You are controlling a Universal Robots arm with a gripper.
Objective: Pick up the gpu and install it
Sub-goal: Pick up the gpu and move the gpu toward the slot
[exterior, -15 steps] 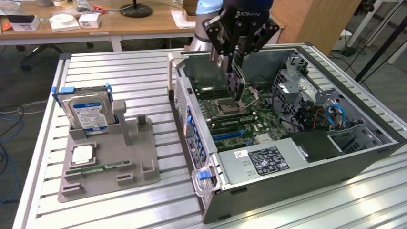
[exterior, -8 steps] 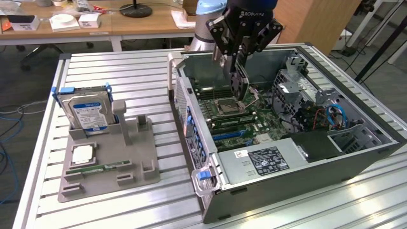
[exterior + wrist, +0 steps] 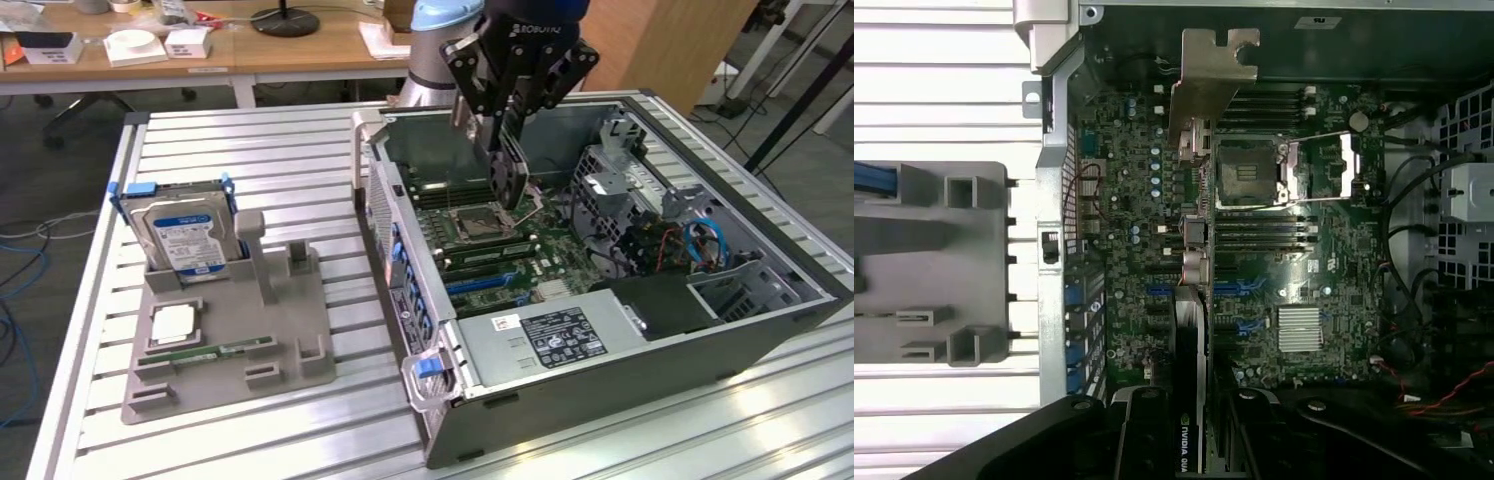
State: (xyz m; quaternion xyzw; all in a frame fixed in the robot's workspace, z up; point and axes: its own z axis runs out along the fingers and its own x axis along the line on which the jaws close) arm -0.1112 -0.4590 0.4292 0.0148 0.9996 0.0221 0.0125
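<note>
The gpu [image 3: 1195, 330] hangs over the open computer case [image 3: 400, 235], above the motherboard [image 3: 1324, 260] and beside the CPU socket [image 3: 1249, 170]. The gripper [image 3: 513, 135] has its jaws opening on the card's two flat faces. In the wrist view the card is edge-on. Its long axis runs away from the fingers, and its silver bracket [image 3: 1210, 85] is at the far end, toward the case wall. The near end is cut off between the fingers. Whether the card touches the board cannot be told.
</note>
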